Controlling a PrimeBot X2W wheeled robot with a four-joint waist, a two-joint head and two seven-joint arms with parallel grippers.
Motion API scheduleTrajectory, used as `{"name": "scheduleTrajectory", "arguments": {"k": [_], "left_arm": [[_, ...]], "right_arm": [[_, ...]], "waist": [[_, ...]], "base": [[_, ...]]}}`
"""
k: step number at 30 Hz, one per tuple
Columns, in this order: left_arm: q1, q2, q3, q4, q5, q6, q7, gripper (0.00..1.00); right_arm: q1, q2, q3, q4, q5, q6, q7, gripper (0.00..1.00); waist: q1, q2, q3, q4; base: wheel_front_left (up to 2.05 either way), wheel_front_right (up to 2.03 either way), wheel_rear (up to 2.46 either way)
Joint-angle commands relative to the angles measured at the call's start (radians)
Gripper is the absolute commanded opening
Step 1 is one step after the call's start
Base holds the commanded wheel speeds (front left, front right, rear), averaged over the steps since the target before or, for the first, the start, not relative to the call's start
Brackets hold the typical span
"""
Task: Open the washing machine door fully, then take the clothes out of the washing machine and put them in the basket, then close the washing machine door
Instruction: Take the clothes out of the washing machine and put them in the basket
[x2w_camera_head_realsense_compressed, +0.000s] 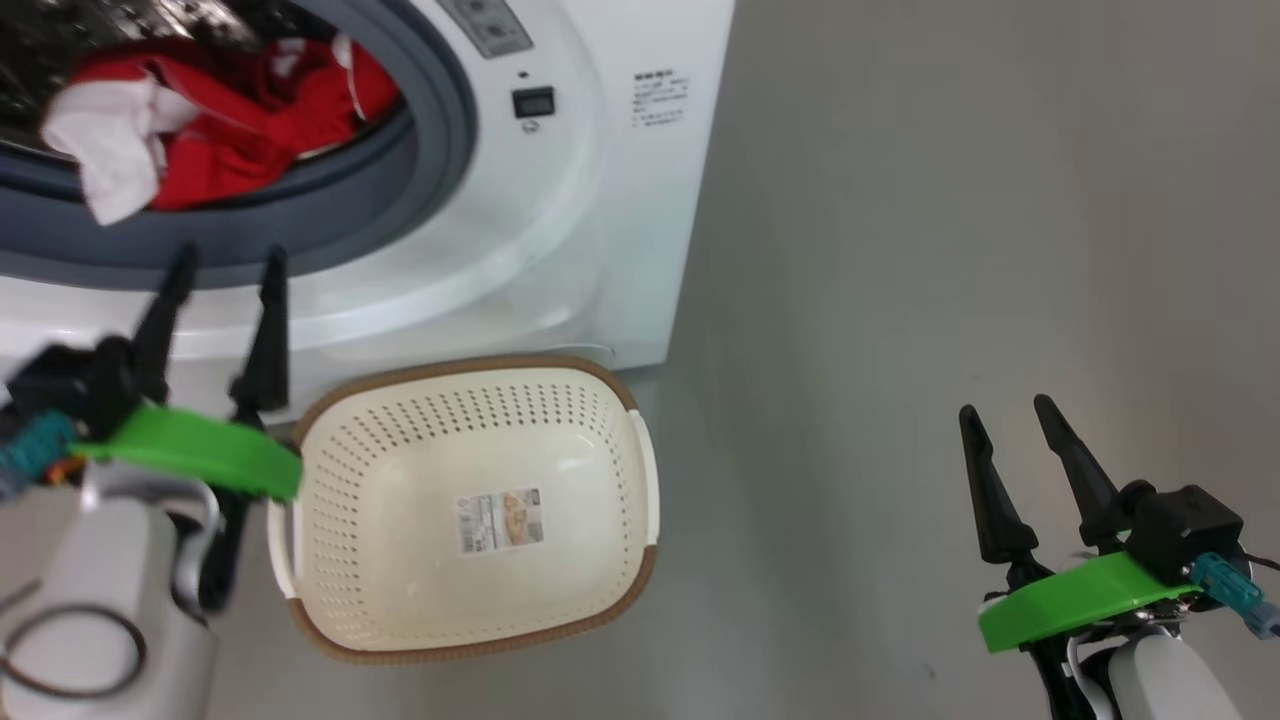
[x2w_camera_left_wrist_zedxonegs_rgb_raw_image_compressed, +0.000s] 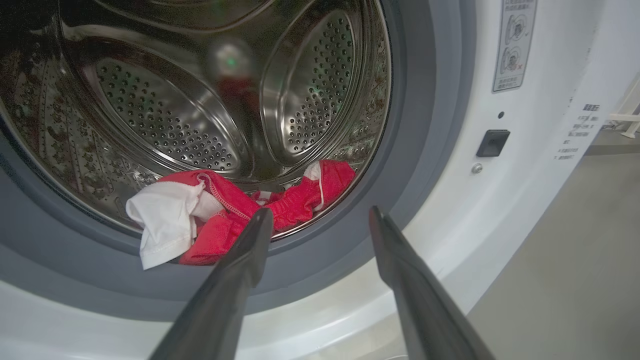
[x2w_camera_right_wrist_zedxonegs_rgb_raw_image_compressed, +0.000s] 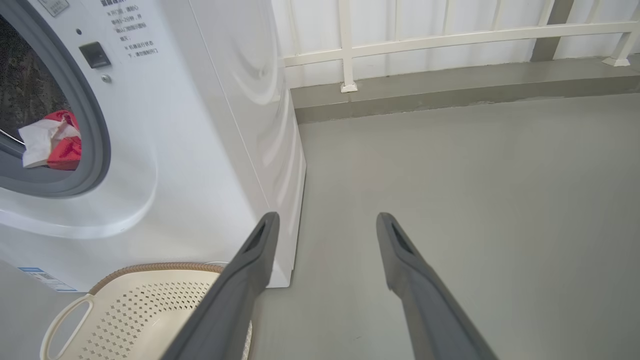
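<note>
- We count one washing machine (x2w_camera_head_realsense_compressed: 620, 200). One heap of clothes (x2w_camera_head_realsense_compressed: 230, 130) sits at the drum's front lip: red fabric plus one white piece.
- One basket (x2w_camera_head_realsense_compressed: 400, 440) sits on the floor right in front of the machine.
- Two grippers: our left gripper (x2w_camera_head_realsense_compressed: 230, 255) hangs just below the gasket and our right gripper (x2w_camera_head_realsense_compressed: 1003, 407) over the floor, both with fingers spread and gripping nothing.

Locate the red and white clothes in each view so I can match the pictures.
Head view: the clothes lie at the upper left, inside the washing machine, above the open left gripper in the picture.
Left wrist view: the clothes sit lower centre-left, spilling onto the grey gasket.
Right wrist view: the clothes appear small at the far left edge.
Shared landmark: the black latch socket beside the gasket.
</note>
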Motion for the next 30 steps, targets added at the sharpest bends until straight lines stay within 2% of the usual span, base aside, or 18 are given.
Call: {"name": "scheduleTrajectory", "arguments": {"k": [1, 15, 30], "left_arm": [[-0.08, 0.056, 0.03, 0.03, 0.02, -0.006, -0.005, 1.0], [-0.363, 0.168, -0.02, 0.338, 0.099, -0.006, -0.005, 1.0], [-0.516, 0.256, -0.029, 0.467, 0.189, -0.001, -0.005, 1.0]], "right_arm": [[-0.027, 0.0, 0.031, -0.028, -0.002, 0.005, -0.009, 1.0], [-0.092, 0.001, 0.117, -0.031, 0.062, 0.005, -0.009, 1.0], [-0.115, 0.001, 0.171, -0.047, 0.088, 0.005, -0.009, 1.0]], "waist": [[0.0, -0.0001, 0.072, -0.059], [0.0, -0.0001, 0.175, -0.145], [0.0, -0.0001, 0.243, -0.216]], "base": [[0.0, 0.0, 0.0], [0.0, 0.0, 0.0], [0.0, 0.0, 0.0]]}}
